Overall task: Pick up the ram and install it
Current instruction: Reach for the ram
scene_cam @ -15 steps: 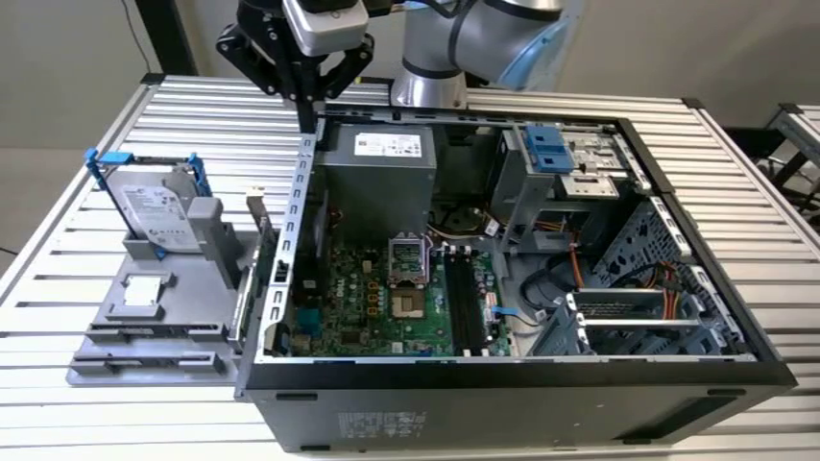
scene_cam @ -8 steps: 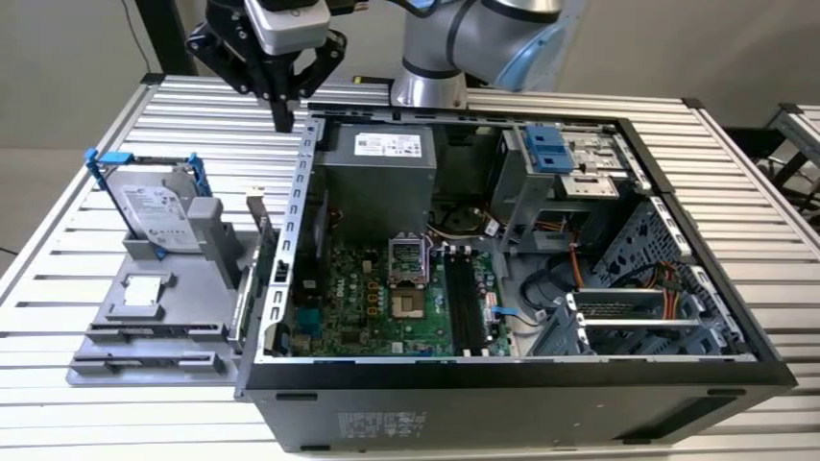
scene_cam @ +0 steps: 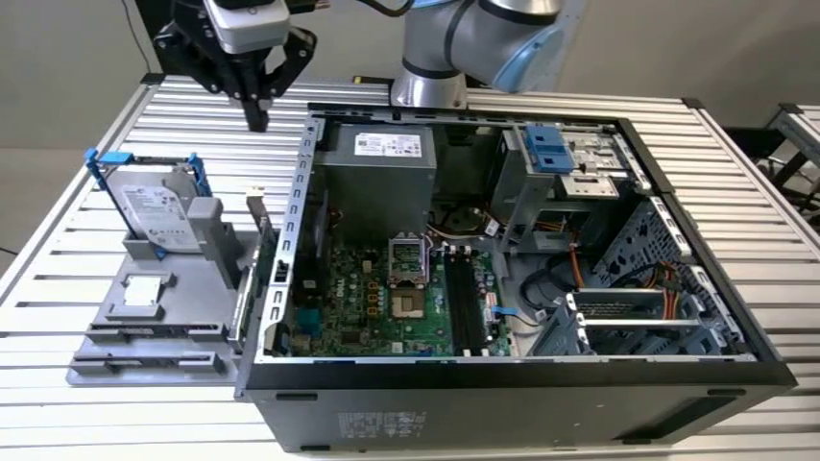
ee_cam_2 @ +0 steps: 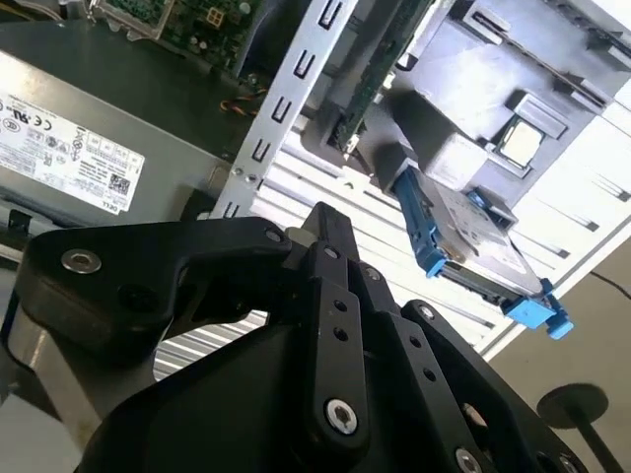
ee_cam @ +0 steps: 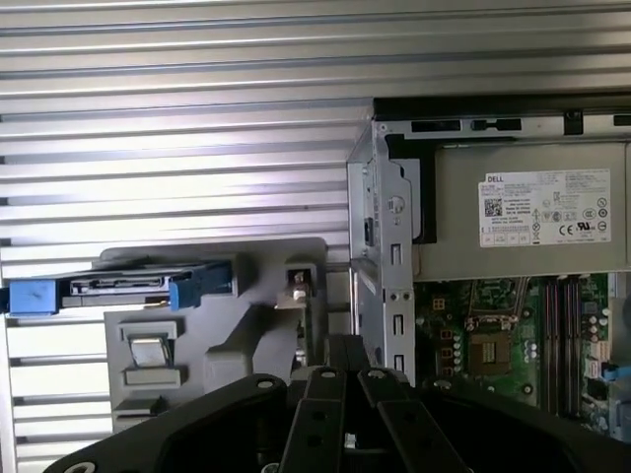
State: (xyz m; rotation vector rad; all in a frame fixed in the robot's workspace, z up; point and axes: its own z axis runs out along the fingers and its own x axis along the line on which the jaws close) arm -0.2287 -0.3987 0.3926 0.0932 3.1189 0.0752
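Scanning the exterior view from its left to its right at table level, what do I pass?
From the exterior view's left: hard drive with blue rails → ram standing upright → motherboard → black memory slots → drive cage.

Silver-grey arm (scene_cam: 481,43), fat round joints with pale blue caps. Light grey wrist block (scene_cam: 248,27). Matte black tool (scene_cam: 257,117): angular linkage bars tapering to narrow fingers (silver screw heads (ee_cam_2: 341,417) dotted along the bars in the second wrist view).
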